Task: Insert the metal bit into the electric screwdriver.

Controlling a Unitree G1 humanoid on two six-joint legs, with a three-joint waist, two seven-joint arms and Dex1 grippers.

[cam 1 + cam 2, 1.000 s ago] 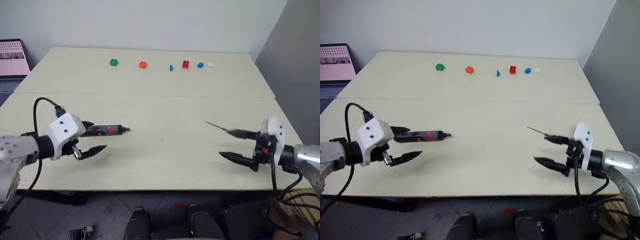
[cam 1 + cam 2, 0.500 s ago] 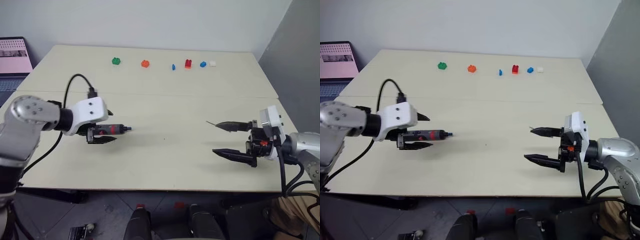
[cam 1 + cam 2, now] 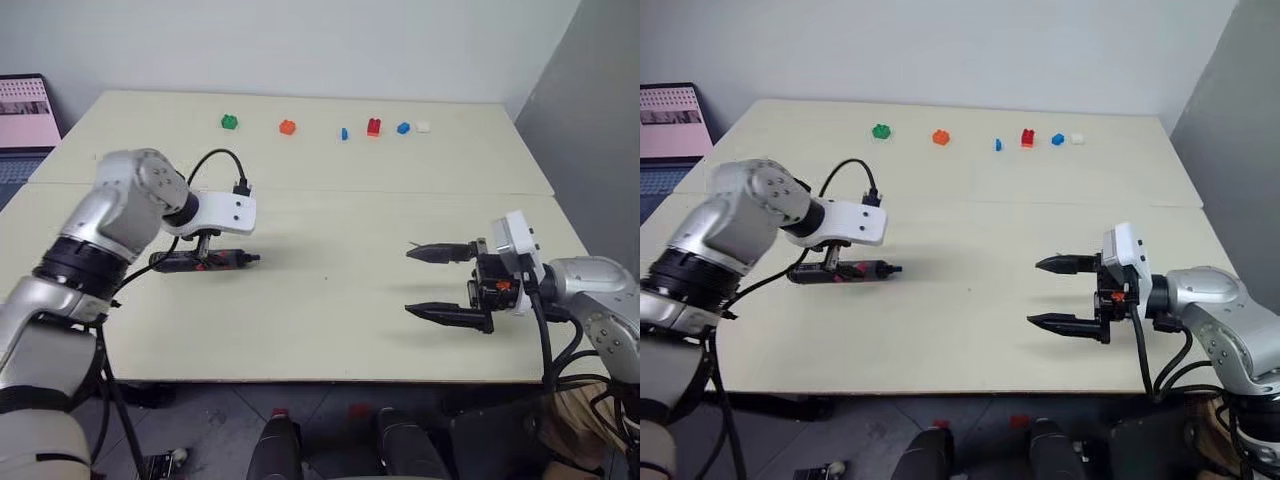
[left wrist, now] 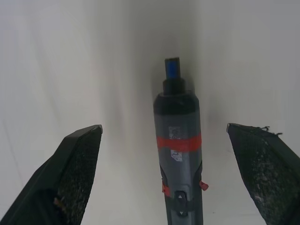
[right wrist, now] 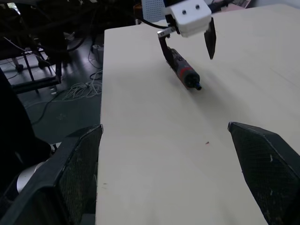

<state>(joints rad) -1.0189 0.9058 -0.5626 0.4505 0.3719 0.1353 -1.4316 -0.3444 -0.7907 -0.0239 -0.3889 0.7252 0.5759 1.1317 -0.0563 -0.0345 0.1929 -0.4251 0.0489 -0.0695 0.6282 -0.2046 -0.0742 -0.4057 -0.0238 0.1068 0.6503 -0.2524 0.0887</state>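
- The electric screwdriver (image 3: 205,261) lies flat on the pale table (image 3: 330,320), on the robot's left side, its narrow dark tip pointing toward the table's middle.
- The left end effector (image 3: 203,243) points steeply down over the screwdriver, its two black fingers spread wide; in the left wrist view one finger stands on either side of the tool's body, neither one touching it.
- That view shows the tool's red band, dark grey body and a small blue-tipped nose (image 4: 172,68).
- The right end effector (image 3: 425,282) hangs above the table's right side, roughly level and aimed leftward, its fingers far apart and holding nothing.
- I cannot make out the metal bit for sure; the upper finger of the right end effector covers the spot near its tip.
- Along the table's far edge sit small toy bricks in a row: a green one (image 3: 229,122), an orange one (image 3: 287,127), a small blue one (image 3: 343,133), a red one (image 3: 374,127), another blue one (image 3: 402,128) and a white one (image 3: 423,127).
- A laptop screen (image 3: 28,110) stands past the table's far left corner.
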